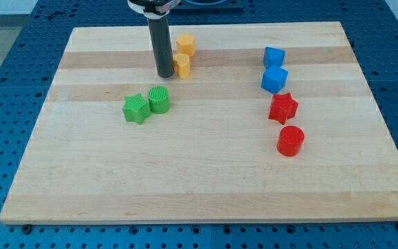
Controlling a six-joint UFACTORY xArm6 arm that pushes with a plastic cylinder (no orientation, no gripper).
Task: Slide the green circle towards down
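Observation:
The green circle (pixel 159 99) is a short ribbed cylinder left of the board's middle. It touches a green star (pixel 136 108) on its left. My tip (pixel 165 74) stands on the board above the green circle, a little to its right, with a small gap between them. The dark rod rises from the tip to the view's top edge.
A yellow block (pixel 182 66) sits just right of my tip, with a yellow hexagon (pixel 186 45) above it. At the right, top to bottom, stand a blue triangular block, a blue cube, a red star (pixel 283 108) and a red cylinder (pixel 290 141). The wooden board (pixel 206 187) lies on a blue perforated table.

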